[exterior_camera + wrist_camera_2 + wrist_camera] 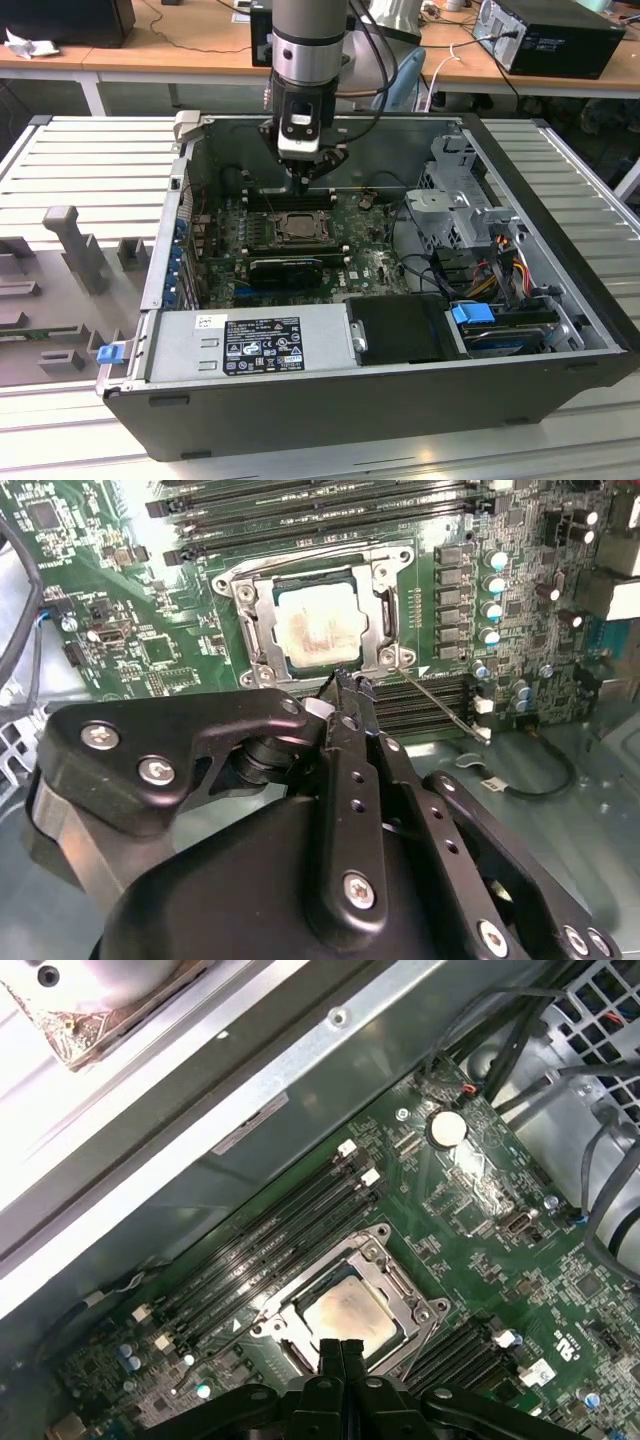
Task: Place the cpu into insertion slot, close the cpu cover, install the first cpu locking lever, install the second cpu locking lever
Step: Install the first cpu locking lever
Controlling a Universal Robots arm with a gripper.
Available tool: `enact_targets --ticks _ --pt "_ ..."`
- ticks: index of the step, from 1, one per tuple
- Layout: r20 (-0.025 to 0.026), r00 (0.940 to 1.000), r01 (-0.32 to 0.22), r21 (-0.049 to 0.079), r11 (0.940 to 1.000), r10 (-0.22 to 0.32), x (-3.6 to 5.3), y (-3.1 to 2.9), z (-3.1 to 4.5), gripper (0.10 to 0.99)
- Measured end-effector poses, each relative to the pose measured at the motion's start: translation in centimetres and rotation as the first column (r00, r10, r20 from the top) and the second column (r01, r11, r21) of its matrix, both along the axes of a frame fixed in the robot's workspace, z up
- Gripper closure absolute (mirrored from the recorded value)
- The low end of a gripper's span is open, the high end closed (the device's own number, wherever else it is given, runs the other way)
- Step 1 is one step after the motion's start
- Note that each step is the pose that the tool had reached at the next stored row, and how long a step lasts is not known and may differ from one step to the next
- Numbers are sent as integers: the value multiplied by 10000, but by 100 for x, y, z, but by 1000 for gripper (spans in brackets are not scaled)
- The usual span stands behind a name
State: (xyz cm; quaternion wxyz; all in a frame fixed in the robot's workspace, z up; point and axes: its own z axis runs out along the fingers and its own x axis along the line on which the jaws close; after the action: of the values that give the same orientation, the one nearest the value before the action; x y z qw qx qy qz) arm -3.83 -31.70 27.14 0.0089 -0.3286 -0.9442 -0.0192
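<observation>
Fingers (331, 1362) together, just above cpu (348, 1310)

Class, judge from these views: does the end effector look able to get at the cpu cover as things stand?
Probably yes: the end effector hangs close over an edge of the cpu cover, the case is open, and nothing lies between them.
</observation>
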Motion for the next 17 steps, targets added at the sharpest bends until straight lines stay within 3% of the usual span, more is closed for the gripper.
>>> enact_targets --ticks 9,17 --pt "1 9967 -815 1 9967 815 0 0 0 980" --pt "0 9836 -1803 1 9836 1803 0 0 0 980"
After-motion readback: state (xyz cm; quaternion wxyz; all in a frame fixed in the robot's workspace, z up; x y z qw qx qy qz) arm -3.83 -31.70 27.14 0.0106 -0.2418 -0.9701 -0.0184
